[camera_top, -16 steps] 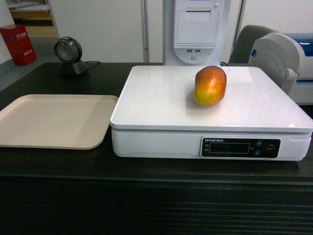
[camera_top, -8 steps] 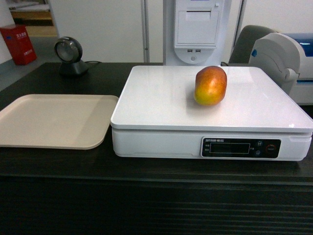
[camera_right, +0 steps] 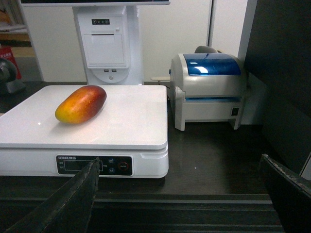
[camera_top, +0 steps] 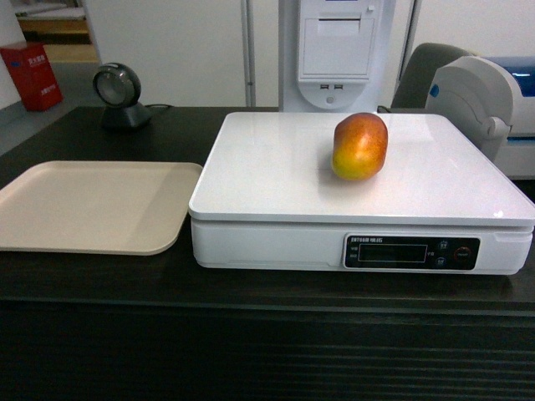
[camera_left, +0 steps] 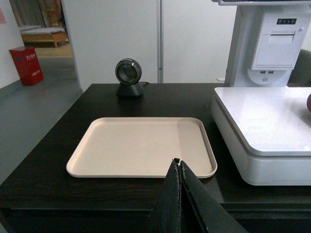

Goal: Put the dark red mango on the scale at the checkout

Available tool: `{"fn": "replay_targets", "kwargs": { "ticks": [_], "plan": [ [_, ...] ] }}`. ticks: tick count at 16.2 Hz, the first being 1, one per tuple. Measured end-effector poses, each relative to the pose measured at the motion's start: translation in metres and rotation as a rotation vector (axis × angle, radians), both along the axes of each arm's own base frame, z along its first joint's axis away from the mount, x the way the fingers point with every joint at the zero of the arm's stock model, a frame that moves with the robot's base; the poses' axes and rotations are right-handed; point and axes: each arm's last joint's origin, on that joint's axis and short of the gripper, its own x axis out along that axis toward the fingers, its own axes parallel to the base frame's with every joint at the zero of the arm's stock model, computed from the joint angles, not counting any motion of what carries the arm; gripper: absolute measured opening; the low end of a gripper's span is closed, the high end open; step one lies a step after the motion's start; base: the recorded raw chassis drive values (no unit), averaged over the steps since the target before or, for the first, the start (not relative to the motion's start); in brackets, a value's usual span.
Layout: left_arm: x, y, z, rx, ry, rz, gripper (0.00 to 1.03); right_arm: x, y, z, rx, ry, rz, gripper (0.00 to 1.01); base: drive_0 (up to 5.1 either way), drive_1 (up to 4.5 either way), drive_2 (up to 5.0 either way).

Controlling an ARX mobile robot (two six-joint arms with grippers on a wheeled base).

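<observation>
- One red-and-yellow oval mango [camera_top: 359, 146] lies on the flat white scale [camera_top: 276, 171]; we judge the task done.
- Our left gripper [camera_left: 179, 167] is closed and empty, our right gripper [camera_right: 180, 179] spread wide, holding nothing.

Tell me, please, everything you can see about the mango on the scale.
The dark red mango is oval with smooth, slightly glossy skin, deep red at one end shading through orange to yellow at the other. In the right wrist view it lies on its side, red end toward the back right. It rests on the flat white top of the scale, toward the rear, away from the display strip. Only the scale touches it; neither hand is near it. No stem, sticker or blemish is visible.
</observation>
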Motion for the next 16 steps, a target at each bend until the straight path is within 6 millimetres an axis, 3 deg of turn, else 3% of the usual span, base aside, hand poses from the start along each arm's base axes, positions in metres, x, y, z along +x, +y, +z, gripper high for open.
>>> {"fn": "replay_targets", "kwargs": {
  "ticks": [9,15,16],
  "plan": [
    [-0.02,0.0,-0.006,0.0,0.043,0.0,0.02,0.0,0.0,0.0,0.0,0.0,0.0,0.98,0.0,0.0,0.0],
    [-0.021,0.0,-0.004,0.001,0.013,0.001,0.02,0.0,0.0,0.0,0.0,0.0,0.0,0.98,0.0,0.0,0.0],
    [-0.021,0.0,-0.004,0.0,0.014,0.0,0.09,0.0,0.0,0.0,0.0,0.0,0.0,0.98,0.0,0.0,0.0]
  ]
}}
